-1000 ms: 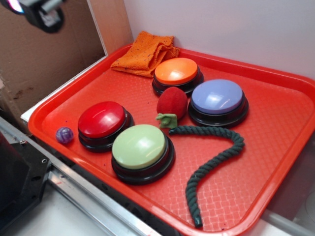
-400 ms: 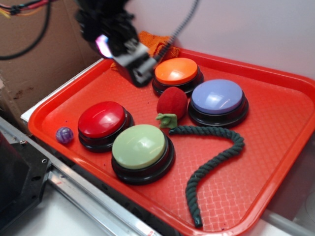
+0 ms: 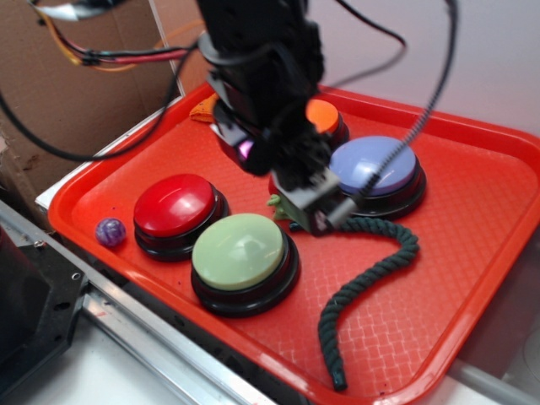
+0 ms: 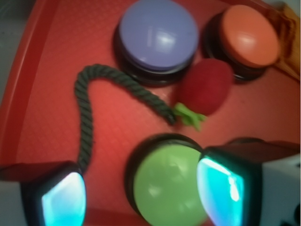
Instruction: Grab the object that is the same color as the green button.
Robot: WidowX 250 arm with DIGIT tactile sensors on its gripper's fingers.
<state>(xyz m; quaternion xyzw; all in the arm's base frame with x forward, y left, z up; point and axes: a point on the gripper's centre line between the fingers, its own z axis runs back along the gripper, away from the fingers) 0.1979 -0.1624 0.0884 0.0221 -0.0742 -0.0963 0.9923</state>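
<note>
Claw hovers spread above the green rope.

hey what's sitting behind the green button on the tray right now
Behind the green button lie the plush strawberry and one end of the dark green rope. In the exterior view the gripper covers most of the strawberry.

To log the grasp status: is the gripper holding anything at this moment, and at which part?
Nothing is held. The gripper is open above the tray, its fingers apart, and the green rope lies untouched.
</note>
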